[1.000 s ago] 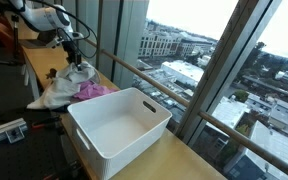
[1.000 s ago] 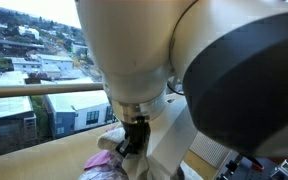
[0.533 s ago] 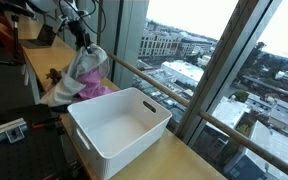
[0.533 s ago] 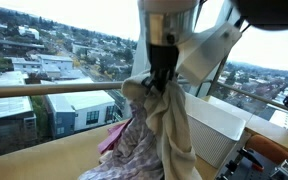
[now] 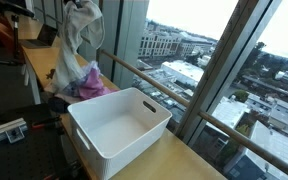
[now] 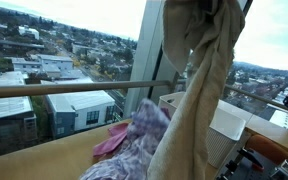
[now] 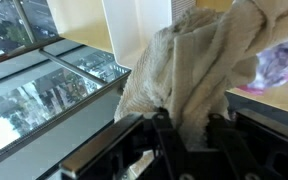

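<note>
You are lifting the beige cloth point(image 5: 77, 38) higher above the pink pile point(image 5: 91, 86), your gripper point(image 7: 189, 128) pinching it, at eleven o'clock from the white bin point(image 5: 134, 140).

readable text: none; labels: none; brands: none; numbers, signs: none

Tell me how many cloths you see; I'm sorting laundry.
3: beige cloth hanging from the gripper, patterned cloth below it, pink cloth on the table; more may be hidden.
</note>
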Robot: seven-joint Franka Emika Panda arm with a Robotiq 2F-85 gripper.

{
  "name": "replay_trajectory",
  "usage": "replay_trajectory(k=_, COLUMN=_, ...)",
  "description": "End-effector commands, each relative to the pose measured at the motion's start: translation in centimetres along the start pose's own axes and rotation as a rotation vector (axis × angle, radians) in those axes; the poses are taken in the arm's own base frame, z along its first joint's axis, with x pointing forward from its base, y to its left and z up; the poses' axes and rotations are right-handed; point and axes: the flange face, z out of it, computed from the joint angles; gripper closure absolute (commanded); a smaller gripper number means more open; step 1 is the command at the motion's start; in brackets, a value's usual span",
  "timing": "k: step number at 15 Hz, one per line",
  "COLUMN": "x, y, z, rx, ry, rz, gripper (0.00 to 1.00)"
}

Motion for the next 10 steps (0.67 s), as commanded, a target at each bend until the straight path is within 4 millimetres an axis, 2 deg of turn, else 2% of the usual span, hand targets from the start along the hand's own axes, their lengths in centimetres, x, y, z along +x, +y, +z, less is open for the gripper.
replay_trajectory(k=1, x=1.1, y=2.9, z=0.7, rx=0.010, ry=-0.024, rz=0.006, gripper=0.94)
replay_trajectory(k=3, x=3.5, y=3.1, z=4.5, rx=0.043, ry=-0.069, rz=0.008, gripper=0.94)
replay_trajectory(k=7, x=8.8, y=5.4, z=15.3, rx=0.042, ry=-0.163, rz=0.049, gripper=0.94)
replay_trajectory(k=9, x=10.8, y=8.6, z=21.0, rx=0.024, ry=-0.217, rz=0.081, gripper=0.94)
replay_trajectory(k=10, x=11.5, y=10.3, z=23.2, rx=0.016, ry=-0.241, rz=0.099, gripper=0.94)
